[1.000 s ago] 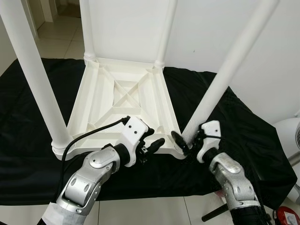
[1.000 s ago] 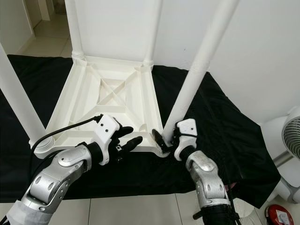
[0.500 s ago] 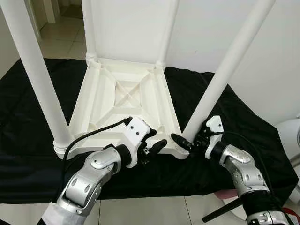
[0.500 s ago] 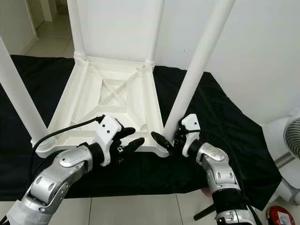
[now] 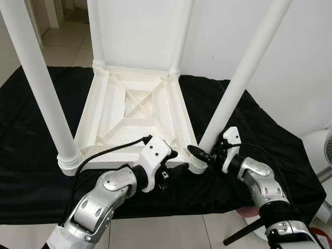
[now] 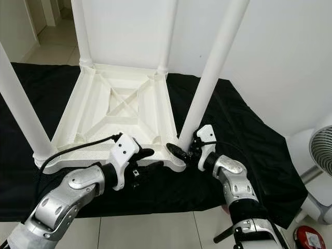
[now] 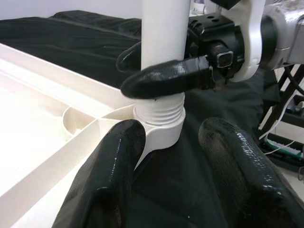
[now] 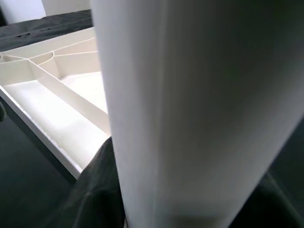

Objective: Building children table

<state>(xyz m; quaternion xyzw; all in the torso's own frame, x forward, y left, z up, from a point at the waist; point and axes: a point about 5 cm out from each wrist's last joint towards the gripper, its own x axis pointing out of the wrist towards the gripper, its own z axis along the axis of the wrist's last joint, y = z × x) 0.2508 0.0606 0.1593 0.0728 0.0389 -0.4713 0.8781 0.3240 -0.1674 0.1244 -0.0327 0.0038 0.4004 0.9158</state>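
I have the white plastic children's table (image 5: 136, 111) upside down on a black cloth (image 5: 31, 155) spread over a raised work table, its ribbed underside facing up with a cross brace in the middle, and four white legs standing up from its corners. My right gripper (image 5: 203, 154) is closed around the near-right leg (image 5: 236, 85) just above its base; in the left wrist view one black finger (image 7: 166, 78) lies across the front of the leg and the other shows behind it, right above the threaded collar (image 7: 159, 111) where the leg meets the corner socket. That leg leans away to the right in the head views. In the right wrist view the leg (image 8: 190, 109) stands very close to the lens, with the ribbed tray of the table beside it. My left gripper (image 5: 175, 167) sits at the near edge of the table, just left of that same corner, its two fingers spread apart with nothing between them; I cannot tell whether they touch the rim. The near-left leg (image 5: 41, 88) stands in its socket at the other front corner, and the two far legs rise against the white wall (image 5: 290, 78). A white fan (image 6: 319, 155) stands off the cloth at the far right
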